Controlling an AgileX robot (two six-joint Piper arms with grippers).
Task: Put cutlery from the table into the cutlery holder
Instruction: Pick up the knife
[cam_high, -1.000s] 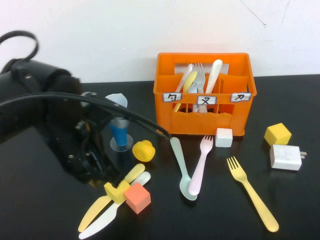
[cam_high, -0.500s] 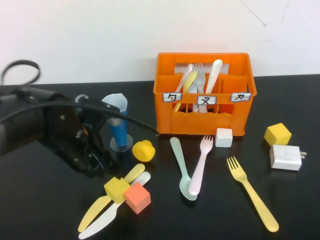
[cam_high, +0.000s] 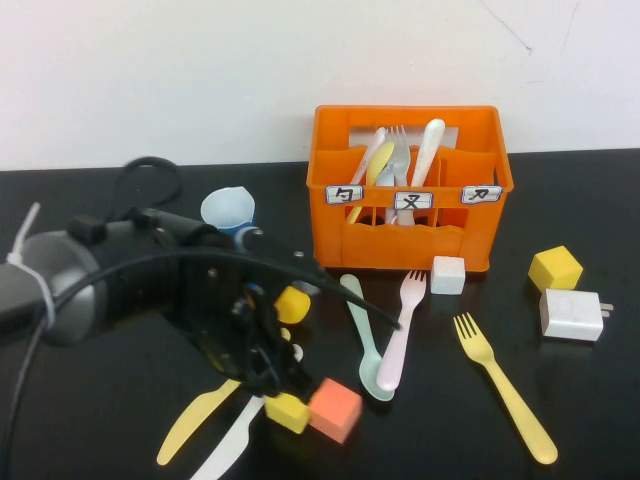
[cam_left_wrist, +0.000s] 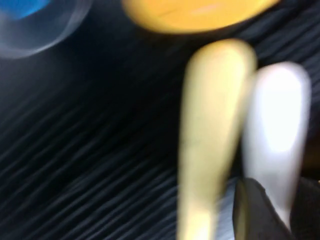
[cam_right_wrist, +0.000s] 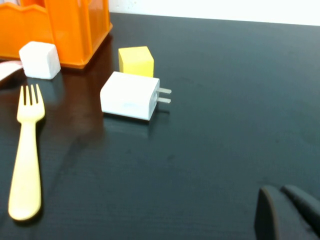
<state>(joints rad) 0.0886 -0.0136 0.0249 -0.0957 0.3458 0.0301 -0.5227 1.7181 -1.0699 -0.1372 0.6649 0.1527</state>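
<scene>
On the black table (cam_high: 600, 200) lie a yellow knife (cam_high: 198, 425) and a white knife (cam_high: 230, 452) at the front left. A mint spoon (cam_high: 360, 330), a pink fork (cam_high: 402, 335) and a yellow fork (cam_high: 505, 388) lie in front of the orange cutlery holder (cam_high: 410, 225), which holds several pieces. My left gripper (cam_high: 268, 385) is low over the knives' handle ends. Its wrist view is blurred and shows the yellow handle (cam_left_wrist: 212, 140) beside the white handle (cam_left_wrist: 277, 120), with the gripper (cam_left_wrist: 289, 202) over the white one. My right gripper (cam_right_wrist: 286, 195) is shut and empty above bare table.
A small yellow cube (cam_high: 287, 411) and a salmon cube (cam_high: 335, 410) sit just right of my left gripper. A yellow round toy (cam_high: 293, 303) and a blue cup (cam_high: 228, 210) are behind it. A white cube (cam_high: 448, 274), a yellow cube (cam_high: 555, 268) and a white charger (cam_high: 572, 315) lie at the right.
My left arm has swung right and toward the front, onto the knives' handles. The yellow and salmon cubes have been shoved right, off the knives.
</scene>
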